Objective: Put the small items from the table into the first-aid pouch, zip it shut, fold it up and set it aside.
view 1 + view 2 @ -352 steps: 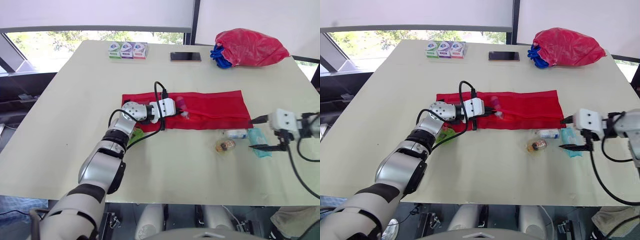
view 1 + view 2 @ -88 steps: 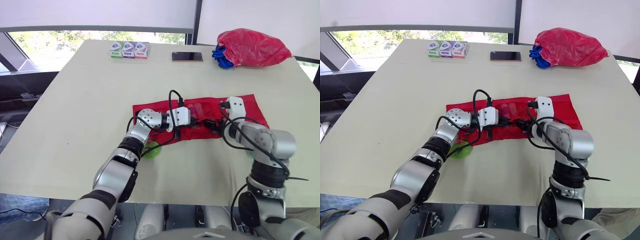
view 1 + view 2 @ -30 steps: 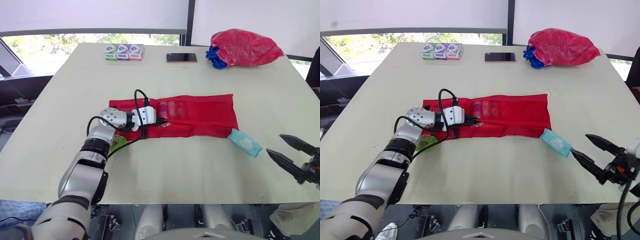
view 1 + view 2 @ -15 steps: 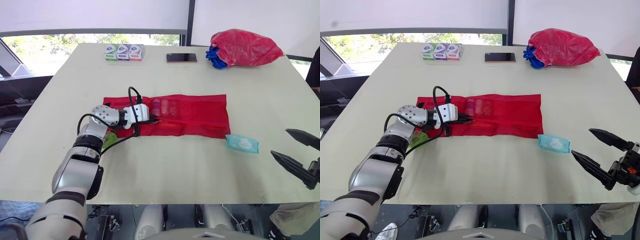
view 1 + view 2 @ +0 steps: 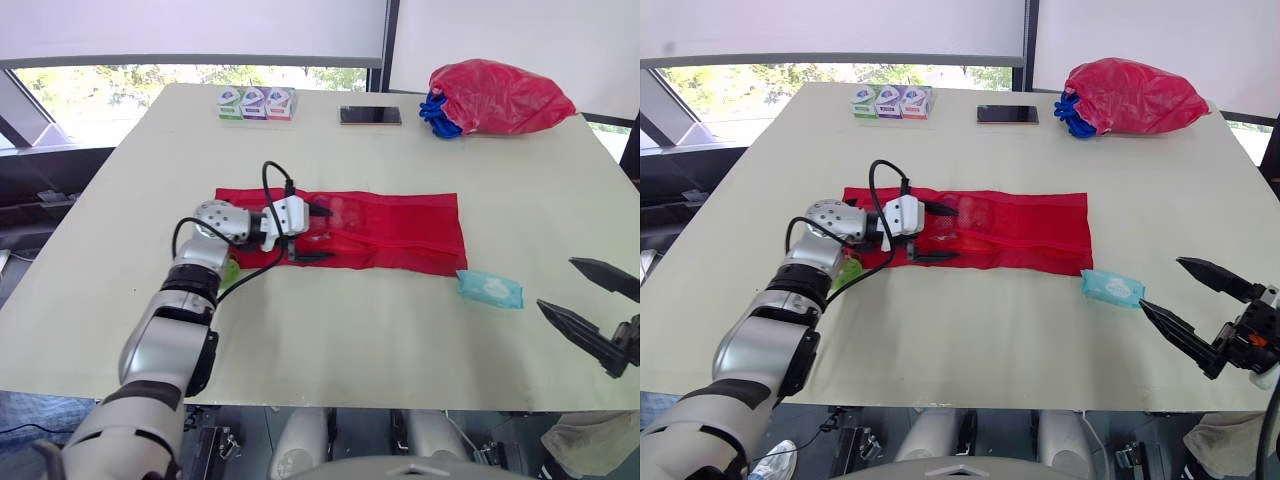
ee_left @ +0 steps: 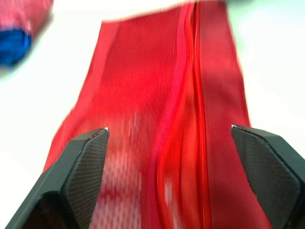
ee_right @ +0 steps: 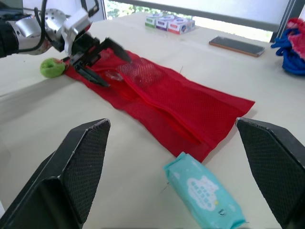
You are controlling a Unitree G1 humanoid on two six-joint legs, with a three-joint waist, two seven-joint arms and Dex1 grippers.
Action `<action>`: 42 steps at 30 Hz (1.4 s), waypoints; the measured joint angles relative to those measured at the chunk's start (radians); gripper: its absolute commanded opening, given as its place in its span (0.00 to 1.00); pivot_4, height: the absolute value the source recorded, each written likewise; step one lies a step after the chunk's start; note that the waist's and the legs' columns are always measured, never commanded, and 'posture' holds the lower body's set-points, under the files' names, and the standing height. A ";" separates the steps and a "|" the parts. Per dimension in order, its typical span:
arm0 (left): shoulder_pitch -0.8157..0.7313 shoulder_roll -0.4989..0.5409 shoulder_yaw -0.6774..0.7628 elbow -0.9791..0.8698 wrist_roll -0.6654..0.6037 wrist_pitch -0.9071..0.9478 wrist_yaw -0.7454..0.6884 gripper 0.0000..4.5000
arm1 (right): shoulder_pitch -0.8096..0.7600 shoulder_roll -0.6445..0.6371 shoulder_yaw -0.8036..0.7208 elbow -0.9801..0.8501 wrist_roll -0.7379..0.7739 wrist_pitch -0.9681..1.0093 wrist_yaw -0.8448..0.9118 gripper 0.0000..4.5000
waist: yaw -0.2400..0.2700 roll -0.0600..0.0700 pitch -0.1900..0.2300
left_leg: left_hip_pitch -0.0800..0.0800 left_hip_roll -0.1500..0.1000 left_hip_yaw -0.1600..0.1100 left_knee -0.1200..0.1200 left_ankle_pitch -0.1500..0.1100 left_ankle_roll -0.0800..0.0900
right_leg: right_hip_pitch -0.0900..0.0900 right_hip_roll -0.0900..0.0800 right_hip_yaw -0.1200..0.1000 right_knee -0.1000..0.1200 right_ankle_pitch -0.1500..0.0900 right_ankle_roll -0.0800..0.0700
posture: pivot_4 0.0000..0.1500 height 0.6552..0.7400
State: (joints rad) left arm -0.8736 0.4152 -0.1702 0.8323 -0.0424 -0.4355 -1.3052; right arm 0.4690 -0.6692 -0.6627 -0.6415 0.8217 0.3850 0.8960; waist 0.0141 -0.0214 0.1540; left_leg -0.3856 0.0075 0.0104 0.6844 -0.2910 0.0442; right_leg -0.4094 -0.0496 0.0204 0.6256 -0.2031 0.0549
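The red mesh pouch (image 5: 400, 225) lies flat and unfolded across the middle of the table. Small items (image 5: 345, 211) show through its mesh. A zipper line (image 6: 195, 95) runs along its length. My left gripper (image 5: 326, 235) is open over the pouch's left part, one finger on each side of the zipper line, holding nothing. A teal wipes pack (image 5: 490, 289) lies on the table just off the pouch's right front corner. My right gripper (image 5: 556, 283) hangs open near the table's right front edge, a little right of the pack. A green item (image 7: 51, 67) lies beside my left forearm.
A red plastic bag with blue cloth (image 5: 500, 95) sits at the back right. A phone (image 5: 370, 115) and three small boxes (image 5: 255, 102) lie along the far edge. Bare tabletop (image 5: 350, 330) stretches in front of the pouch.
My left gripper has gone from shut to wide open over the pouch. The pouch slid a little to the left, along with the teal pack. The right gripper has stayed open.
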 measured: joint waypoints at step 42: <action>-0.258 -0.361 -0.152 0.429 0.333 -0.003 0.465 0.01 | -0.058 0.000 0.132 0.104 -0.220 -0.149 -0.029 1.00 | 0.000 -0.002 0.001 | 0.000 -0.003 0.002 0.000 -0.001 0.001 | -0.001 0.000 0.002 -0.001 0.000 0.000 | 1.00 1.00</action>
State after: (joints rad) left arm -1.1320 0.0547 -0.3223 1.2614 0.2902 -0.4386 -0.8403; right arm 0.4110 -0.6689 -0.5306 -0.5378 0.6012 0.2364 0.8666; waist 0.0137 -0.0236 0.1552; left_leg -0.3853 0.0047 0.0125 0.6846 -0.2916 0.0452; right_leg -0.4100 -0.0492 0.0223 0.6251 -0.2033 0.0553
